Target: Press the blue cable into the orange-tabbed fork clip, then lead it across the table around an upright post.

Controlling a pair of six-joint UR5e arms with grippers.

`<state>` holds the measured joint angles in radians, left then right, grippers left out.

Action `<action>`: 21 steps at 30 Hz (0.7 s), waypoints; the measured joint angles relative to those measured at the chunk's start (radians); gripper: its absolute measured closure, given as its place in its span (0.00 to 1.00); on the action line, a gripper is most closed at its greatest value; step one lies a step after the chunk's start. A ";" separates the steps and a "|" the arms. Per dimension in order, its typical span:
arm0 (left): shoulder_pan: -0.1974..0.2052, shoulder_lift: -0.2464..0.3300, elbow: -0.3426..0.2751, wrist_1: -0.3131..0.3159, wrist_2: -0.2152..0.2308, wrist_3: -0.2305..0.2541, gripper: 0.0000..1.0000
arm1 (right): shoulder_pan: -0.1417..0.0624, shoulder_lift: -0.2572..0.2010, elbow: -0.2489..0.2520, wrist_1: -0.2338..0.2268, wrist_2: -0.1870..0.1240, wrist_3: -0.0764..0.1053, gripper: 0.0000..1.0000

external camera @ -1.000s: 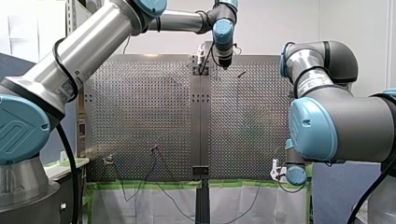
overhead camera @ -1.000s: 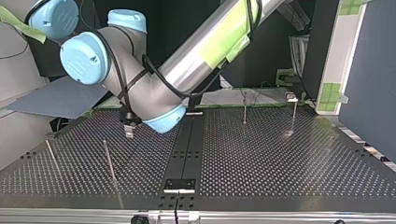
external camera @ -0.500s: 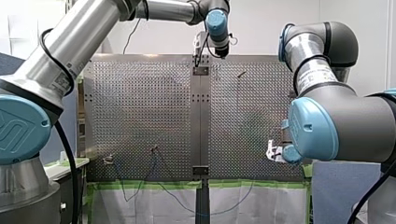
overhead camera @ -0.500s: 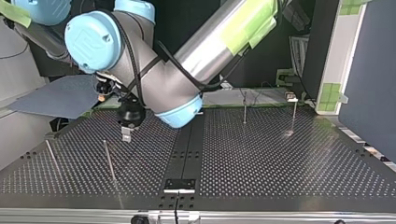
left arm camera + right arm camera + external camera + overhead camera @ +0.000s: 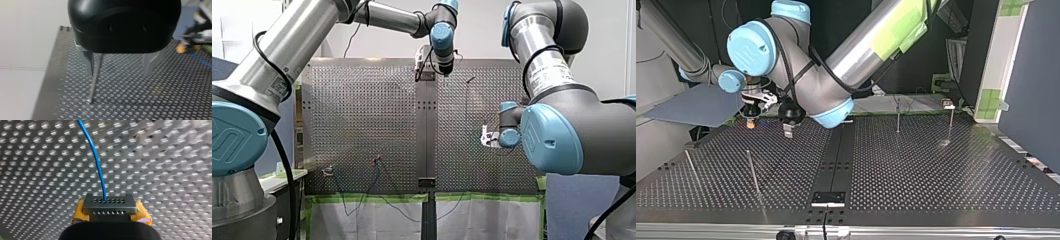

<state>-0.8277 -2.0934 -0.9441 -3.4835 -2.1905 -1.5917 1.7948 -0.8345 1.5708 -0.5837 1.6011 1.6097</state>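
Note:
In the right wrist view the blue cable (image 5: 96, 162) runs out from my right gripper (image 5: 110, 206), which is shut on it, yellow pads on both sides. In the front view this gripper (image 5: 486, 137) hovers over the table's right half. The top view shows it (image 5: 751, 120) at the back left. My left gripper (image 5: 118, 72) is black with metal fingers (image 5: 87, 62), open and holding nothing. A thin upright post (image 5: 93, 82) stands just ahead of it, close to one finger. The left gripper (image 5: 787, 131) hangs beside the right one. I cannot make out the fork clip's orange tab.
More upright posts stand on the perforated table: two at the top view's left (image 5: 753, 172) (image 5: 692, 167) and two at the back right (image 5: 898, 117) (image 5: 951, 125). A small pale fixture (image 5: 328, 171) sits near the front view's lower left edge. Dark cables hang below it.
My right gripper has carried the cable from the table's near edge inward over the table, and has come into the top view. My left gripper has shifted a little to the front view's left.

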 joint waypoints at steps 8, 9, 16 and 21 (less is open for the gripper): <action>0.014 0.000 -0.023 0.000 -0.001 -0.003 0.06 | -0.014 -0.084 -0.002 0.084 -0.002 0.010 1.00; 0.016 0.000 -0.024 0.000 -0.001 -0.003 0.06 | -0.016 -0.092 -0.002 0.092 -0.003 0.011 1.00; 0.023 0.000 -0.024 0.000 -0.001 -0.003 0.06 | -0.026 -0.155 -0.002 0.155 -0.004 0.013 1.00; 0.026 0.000 -0.024 0.000 -0.001 -0.002 0.06 | -0.038 -0.202 -0.002 0.202 -0.014 0.017 1.00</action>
<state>-0.8021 -2.0933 -0.9679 -3.4839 -2.1912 -1.5942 1.7565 -1.0369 1.5685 -0.3814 1.5875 1.6269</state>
